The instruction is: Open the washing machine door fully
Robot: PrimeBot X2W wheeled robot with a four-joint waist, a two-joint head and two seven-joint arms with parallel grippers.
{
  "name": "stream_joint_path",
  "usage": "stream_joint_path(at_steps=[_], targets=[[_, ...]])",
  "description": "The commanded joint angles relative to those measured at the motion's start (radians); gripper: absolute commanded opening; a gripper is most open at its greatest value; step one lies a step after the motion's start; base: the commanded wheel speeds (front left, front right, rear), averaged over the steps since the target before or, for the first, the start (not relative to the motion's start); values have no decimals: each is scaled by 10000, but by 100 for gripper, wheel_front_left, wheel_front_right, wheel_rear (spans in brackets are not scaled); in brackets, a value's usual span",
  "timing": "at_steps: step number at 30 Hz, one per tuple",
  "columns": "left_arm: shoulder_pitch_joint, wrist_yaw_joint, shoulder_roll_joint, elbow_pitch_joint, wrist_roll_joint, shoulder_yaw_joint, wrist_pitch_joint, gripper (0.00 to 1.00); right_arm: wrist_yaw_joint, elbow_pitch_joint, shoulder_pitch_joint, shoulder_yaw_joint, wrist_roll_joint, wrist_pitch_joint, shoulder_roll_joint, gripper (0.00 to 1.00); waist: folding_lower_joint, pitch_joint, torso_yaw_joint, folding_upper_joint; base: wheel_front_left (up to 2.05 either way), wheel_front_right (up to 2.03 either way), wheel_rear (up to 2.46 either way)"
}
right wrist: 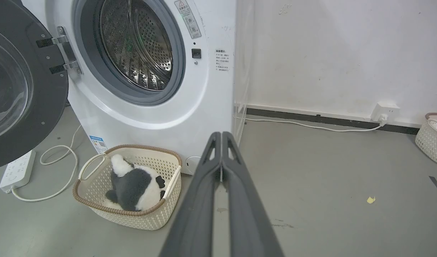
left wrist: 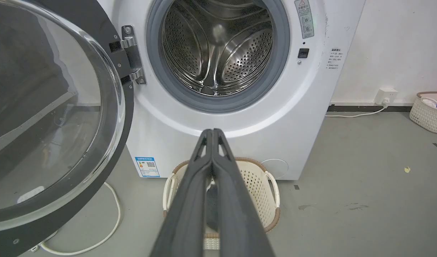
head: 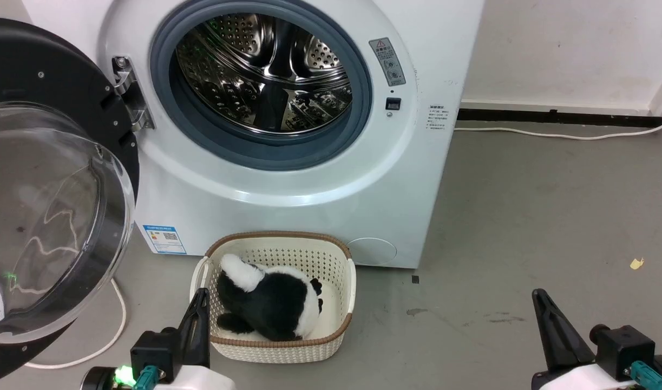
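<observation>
The washing machine (head: 287, 184) (left wrist: 239, 117) (right wrist: 175, 117) is a white front-loader with a grey gasket and a bare steel drum (head: 266, 70). Its door (head: 44, 179) (left wrist: 50, 117) (right wrist: 18, 85), a black disc with a clear glass bowl, stands swung wide to the left on its hinge (head: 130, 92). My left gripper (head: 201, 297) (left wrist: 212, 131) is shut and holds nothing, low at the lower left beside a basket. Low at the lower right, my right gripper (head: 539, 297) (right wrist: 221, 134) is shut on nothing, over bare floor. Both sit well back from the door.
A white wicker basket (head: 341, 260) (right wrist: 97, 207) holding a black-and-white plush toy (head: 271, 303) sits on the floor before the machine. A white cable (head: 114, 325) and power strip (right wrist: 16, 169) lie under the door. Another basket (left wrist: 431, 110) stands at the right wall.
</observation>
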Motion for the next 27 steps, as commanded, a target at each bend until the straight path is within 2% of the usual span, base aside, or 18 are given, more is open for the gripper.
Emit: stream_joint_path(at_steps=[1,27], targets=[[-201,-47,-34,-46,77,83,71,0,4,-63,-196,35,-95,36,15,0,-1,3,-6,0,0,0,0],[-365,-378,-297,-135,504,531,563,0,6,-194,-443,229,-356,559,21,0,-1,85,-183,0,0,0,0]])
